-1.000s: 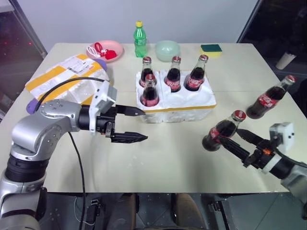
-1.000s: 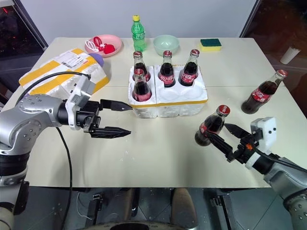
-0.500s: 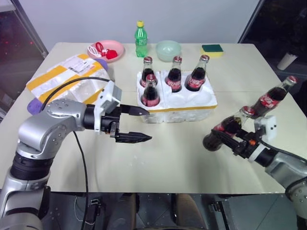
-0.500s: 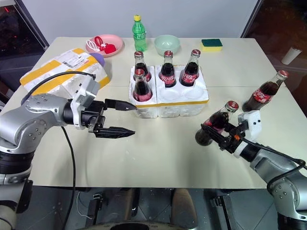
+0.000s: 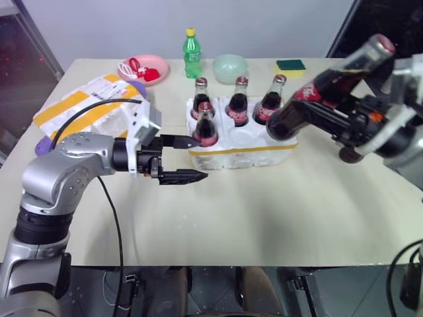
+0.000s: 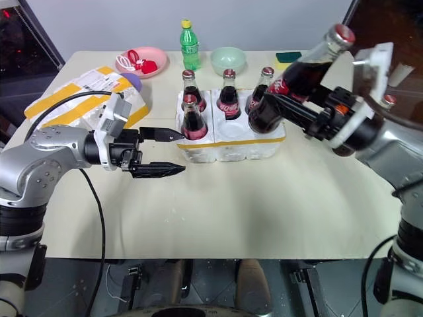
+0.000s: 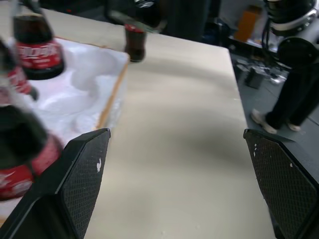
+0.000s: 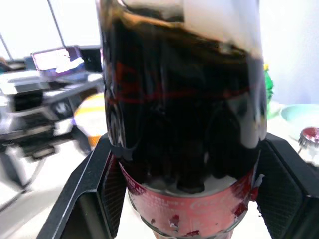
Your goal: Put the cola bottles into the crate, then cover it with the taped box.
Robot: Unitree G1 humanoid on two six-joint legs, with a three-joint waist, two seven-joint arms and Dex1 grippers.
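**Cola bottle held aloft over the crate's right end**

The right gripper is clamped on a cola bottle, its black fingers closed around the lower body just under the red label. The bottle is in the air at the upper right of the head views, tilted so its cap points to the upper right corner and its base hangs near the right end of the crate. In the right wrist view the dark glass sits between the two fingers.

The crate sits just above the middle of the frame, a low white foam tray with a yellow band round its rim. Four cola bottles stand in its wells: three along the far row and one in the near left well. The near middle and near right wells show bare white foam. One more cola bottle stands on the table at the right, mostly hidden behind the right arm.

The left gripper hovers just left of the crate with its jaws spread wide and nothing between them, fingers pointing toward the crate's near left corner.

The taped box lies at the upper left of the table, well apart from the crate.

Along the far edge sit a pink plate, a green plastic bottle, a pale green bowl and a sponge.
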